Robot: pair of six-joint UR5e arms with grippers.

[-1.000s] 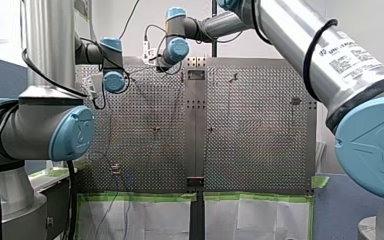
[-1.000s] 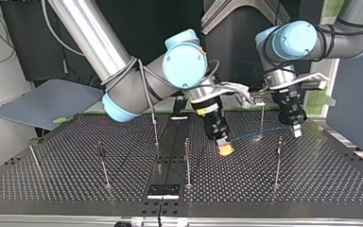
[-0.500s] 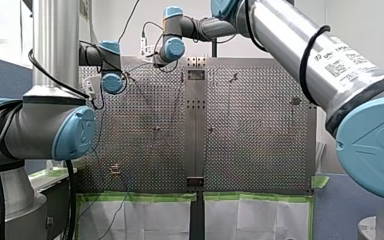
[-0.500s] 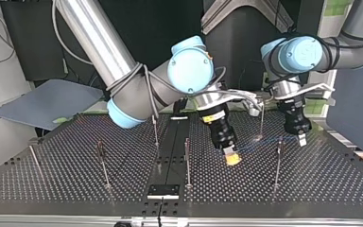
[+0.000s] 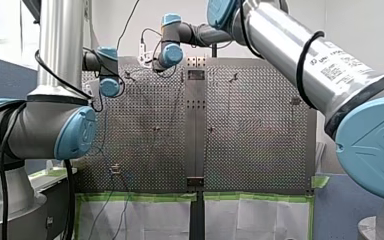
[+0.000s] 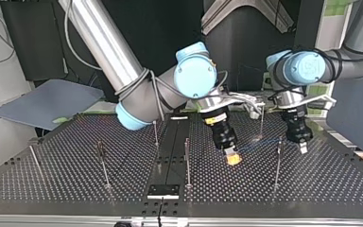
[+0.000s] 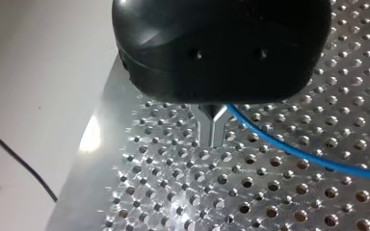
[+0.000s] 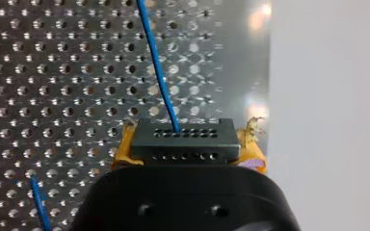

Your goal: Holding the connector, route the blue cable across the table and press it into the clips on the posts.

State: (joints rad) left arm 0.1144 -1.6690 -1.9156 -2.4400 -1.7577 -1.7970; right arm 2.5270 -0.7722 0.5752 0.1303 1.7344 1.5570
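Observation:
In the right wrist view my right gripper (image 8: 185,156) is shut on the black connector (image 8: 184,137), held between yellow pads. The blue cable (image 8: 156,72) leaves the connector and runs ahead over the perforated table (image 8: 53,72). In the top view that gripper (image 6: 233,159) hangs low, right of the centre strip. My left gripper (image 6: 303,147) is further right, past a thin post (image 6: 278,161). The cable (image 6: 257,145) stretches faintly between the two. In the left wrist view the metal fingers (image 7: 207,130) of my left gripper (image 7: 212,137) are pressed together, and the cable (image 7: 294,154) comes out at their base.
Several thin posts stand on the table (image 6: 312,184): one behind the cable (image 6: 262,120), two by the black centre strip (image 6: 187,161) (image 6: 156,132), others at the top view's left (image 6: 103,165). A small bracket (image 6: 163,190) sits at the near edge. The left wrist view shows the table's edge (image 7: 96,144) beside the fingers.
Both grippers have moved toward the top view's right and nearer its camera, the connector going with my right gripper. Both grips are unchanged.

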